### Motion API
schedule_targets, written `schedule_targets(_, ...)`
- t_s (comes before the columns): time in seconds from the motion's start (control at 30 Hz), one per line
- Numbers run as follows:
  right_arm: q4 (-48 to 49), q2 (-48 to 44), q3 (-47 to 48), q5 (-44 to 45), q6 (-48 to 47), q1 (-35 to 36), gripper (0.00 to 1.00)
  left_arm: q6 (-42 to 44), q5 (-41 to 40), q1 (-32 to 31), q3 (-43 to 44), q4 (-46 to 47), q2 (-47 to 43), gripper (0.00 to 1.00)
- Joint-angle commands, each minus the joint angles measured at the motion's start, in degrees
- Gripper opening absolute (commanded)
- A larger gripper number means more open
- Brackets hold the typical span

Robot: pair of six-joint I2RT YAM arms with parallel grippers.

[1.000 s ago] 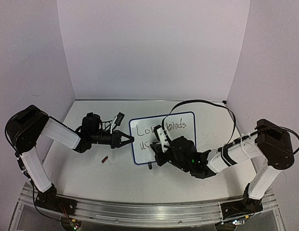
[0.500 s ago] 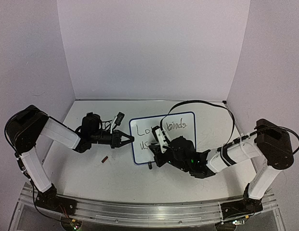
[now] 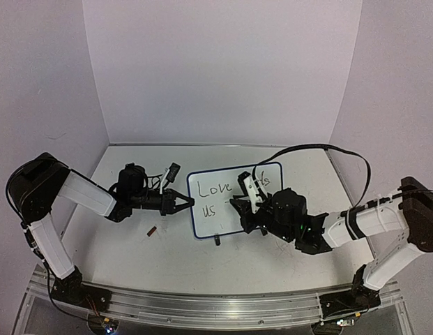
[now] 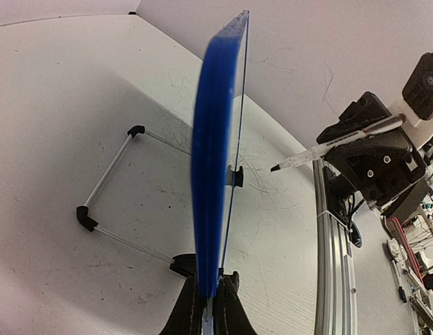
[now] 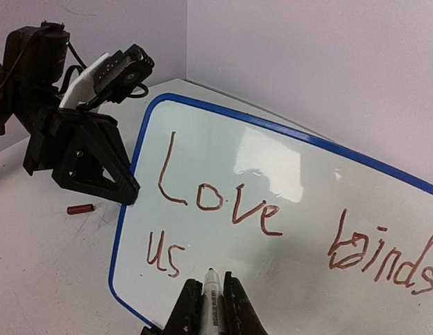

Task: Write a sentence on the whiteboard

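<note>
Across the scuffed white table [image 3: 153, 262], centre: small rectangular whiteboard [image 3: 219, 201] with a dark blue rim, propped near upright on a thin wire stand [image 4: 111, 183] with black feet; its long axis runs left to right, written face toward the arm bases. Black two-finger left gripper [image 3: 185, 203] is pinched together on the board's left rim; right gripper [image 5: 210, 307] is closed on a slim white marker [image 5: 210, 289], barrel aimed straight at the face.

Sentence [image 5: 268, 223] in reddish-brown hand lettering: "Love" and "binds" on the upper line, "us" below at left; nothing after "us". Marker tip sits just right of "us" and under "Love"; left wrist view shows a clear gap between tip and face, so no contact.

Judgement: the blank run of the lower line lies to the right of the tip; the coming move is a short push onto the surface, then travel rightward along the long axis; the right arm is nearer and carries the pen, the left only steadies.

Small dark red cylinder [image 3: 151, 230] lies on the table left of the board, apart from both grippers.
</note>
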Motion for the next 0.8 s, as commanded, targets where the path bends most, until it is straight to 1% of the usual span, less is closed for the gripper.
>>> schedule_targets(0.0, 2.26, 3.23, 2.36, -2.86, -1.15, 0.36, 0.0, 1.15, -1.87, -0.1, -0.65, 1.8, -2.18, 0.0)
schedule_targets(0.33, 3.37, 6.49, 3.02, -6.03, 0.61, 1.21, 0.0, 1.03, -2.06, -0.1, -0.82, 1.81, -2.49, 0.0)
schedule_targets(0.43, 3.09, 6.95, 3.52, -4.76, 0.66, 1.45, 0.0, 1.06, -2.07, -0.11, -1.06, 1.78, -2.43, 0.0)
schedule_targets(0.57, 2.93, 6.27, 3.12, 1.07, 1.48, 1.48, 0.0, 1.3, -2.25, -0.1, -1.34, 1.75, -2.6, 0.0)
schedule_targets(0.77, 3.33, 5.89, 2.4, 1.66, 1.49, 1.45, 0.0, 1.33, -2.17, -0.1, -1.02, 1.75, -2.43, 0.0)
